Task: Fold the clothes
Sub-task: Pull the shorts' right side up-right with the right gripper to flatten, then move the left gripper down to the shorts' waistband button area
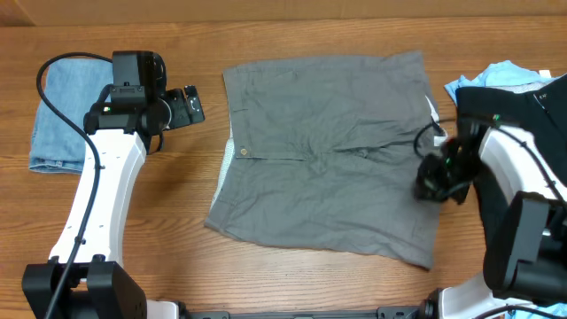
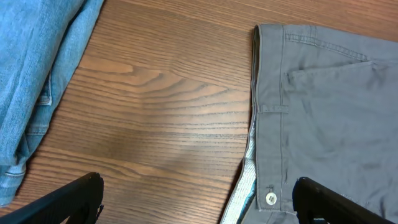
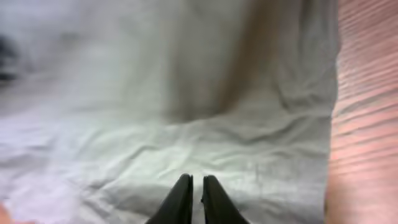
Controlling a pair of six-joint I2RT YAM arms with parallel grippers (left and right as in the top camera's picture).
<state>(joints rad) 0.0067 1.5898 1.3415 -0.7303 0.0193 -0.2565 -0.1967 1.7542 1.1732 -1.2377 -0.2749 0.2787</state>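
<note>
The mid-grey wrinkled shorts lie spread flat in the middle of the table, with the button and pale lining at their left edge. My left gripper is open and empty, hovering over bare wood just left of the waistband. My right gripper is over the shorts' right edge. Its fingers are shut just above the fabric, with nothing seen between them. A light-blue garment lies at the far right, partly hidden by my right arm.
A folded blue denim piece lies at the far left and also shows in the left wrist view. The wooden table shows between it and the shorts.
</note>
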